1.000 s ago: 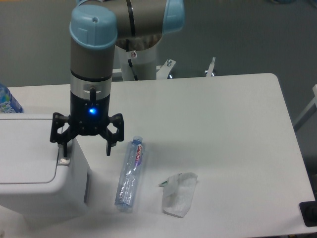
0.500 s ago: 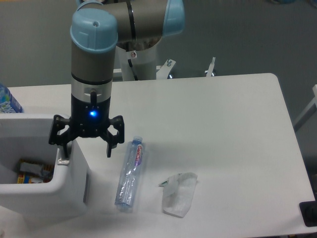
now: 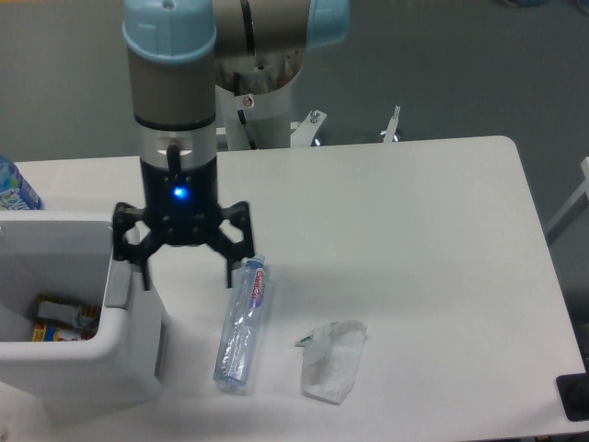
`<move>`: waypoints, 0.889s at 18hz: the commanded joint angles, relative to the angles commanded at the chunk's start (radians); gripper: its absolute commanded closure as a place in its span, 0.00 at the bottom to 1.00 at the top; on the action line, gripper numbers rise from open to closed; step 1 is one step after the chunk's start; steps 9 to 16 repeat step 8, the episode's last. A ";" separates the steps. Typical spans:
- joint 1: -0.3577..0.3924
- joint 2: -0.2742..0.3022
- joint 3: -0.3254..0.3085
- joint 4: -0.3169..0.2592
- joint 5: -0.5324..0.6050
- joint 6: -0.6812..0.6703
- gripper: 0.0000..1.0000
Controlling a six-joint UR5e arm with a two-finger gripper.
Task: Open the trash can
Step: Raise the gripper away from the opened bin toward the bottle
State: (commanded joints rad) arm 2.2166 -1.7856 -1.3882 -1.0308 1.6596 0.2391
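Big white boxy plastic trash can (image 3: 129, 354) at the left edge of the white table (image 3: 414, 230), lid gone from the top, colourful scraps showing inside. Black two-finger gripper (image 3: 184, 276) spread wide, holding nothing, blue light glowing, hanging above the bin's right rim. Just right of the bin, a squashed clear plastic bottle (image 3: 241, 322) lying flat. Near it, a crumpled clear plastic bag (image 3: 333, 361).
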 joint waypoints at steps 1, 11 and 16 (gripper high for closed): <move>0.009 0.009 -0.002 -0.020 0.018 0.024 0.00; 0.141 0.049 -0.011 -0.212 0.048 0.267 0.00; 0.141 0.049 -0.011 -0.212 0.048 0.267 0.00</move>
